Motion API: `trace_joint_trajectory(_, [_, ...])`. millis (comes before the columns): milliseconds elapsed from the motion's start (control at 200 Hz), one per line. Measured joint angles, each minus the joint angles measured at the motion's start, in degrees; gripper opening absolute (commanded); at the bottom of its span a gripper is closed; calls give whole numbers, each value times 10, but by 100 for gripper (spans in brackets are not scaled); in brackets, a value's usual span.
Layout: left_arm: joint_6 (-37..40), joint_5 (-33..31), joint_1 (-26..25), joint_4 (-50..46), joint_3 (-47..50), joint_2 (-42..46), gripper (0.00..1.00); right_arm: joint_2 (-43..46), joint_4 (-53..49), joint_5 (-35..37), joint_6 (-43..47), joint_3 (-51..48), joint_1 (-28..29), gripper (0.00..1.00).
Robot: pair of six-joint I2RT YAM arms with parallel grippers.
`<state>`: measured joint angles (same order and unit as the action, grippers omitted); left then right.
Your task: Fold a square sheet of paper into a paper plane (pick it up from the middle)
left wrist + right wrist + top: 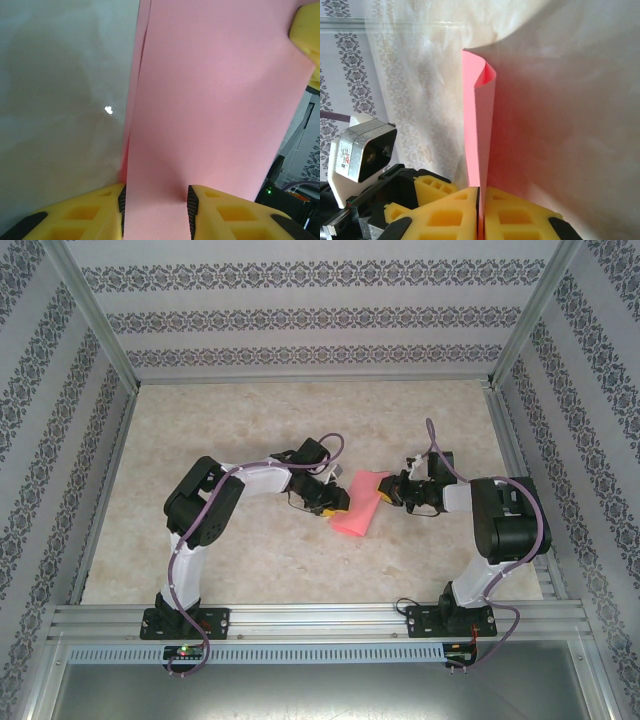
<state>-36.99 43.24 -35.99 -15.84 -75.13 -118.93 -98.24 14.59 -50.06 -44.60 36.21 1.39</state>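
Top view: the paper [358,505] is at centre frame, a doubled pink strip between my left jaws and right jaws, low over the desk [250,410].

Left wrist view: the paper [215,125] runs up the frame from the gap between my left jaws, which stand apart. They do not pinch it.

Right wrist view: my right jaws are clenched on the paper's [480,130] folded edge at bottom centre.

I judge that only a first fold is made; nose and wings are still to do.

The right gripper [481,194] clamps its yellow fingers [451,216] tight on a folded pink sheet of paper [481,130], seen edge-on against the pale marbled table [570,125], the far end curling open into a loop.
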Motion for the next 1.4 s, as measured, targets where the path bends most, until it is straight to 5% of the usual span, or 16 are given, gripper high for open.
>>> trace_joint_trajectory(610, [16, -4, -1, -21, 25, 44, 26, -10, 0, 3, 0, 5, 0, 9])
trace_joint_trajectory(1129, [24, -4, -9, -39, 45, 50, 26, -12, 12, 3, -2, 5, -1, 9])
trace_joint_trajectory(1399, [25, -4, -12, -48, 49, 50, 14, -12, 15, 3, -2, 5, -2, 8])
